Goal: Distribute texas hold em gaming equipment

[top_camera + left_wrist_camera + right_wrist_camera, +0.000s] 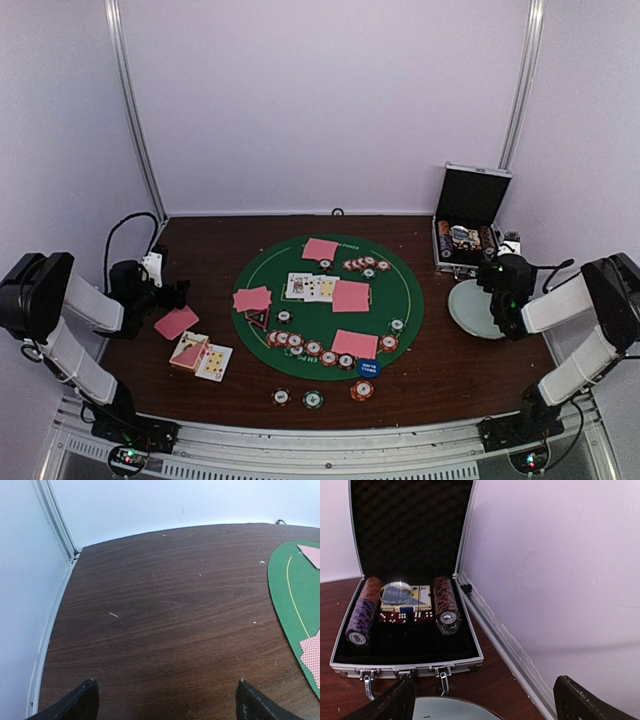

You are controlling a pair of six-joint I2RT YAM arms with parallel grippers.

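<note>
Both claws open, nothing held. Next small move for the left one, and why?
Probably swing the left claw down toward the pink card lying face down just off the green mat. That claw is open, holds nothing and hangs over bare table. That card looks like the piece nearest it that has not been dealt onto the mat.

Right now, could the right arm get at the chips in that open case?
Probably yes. The case stands open right ahead of the right arm, its chip rolls uncovered, and the arm's jaws are open. Only the plate lies between, low and flat.
</note>
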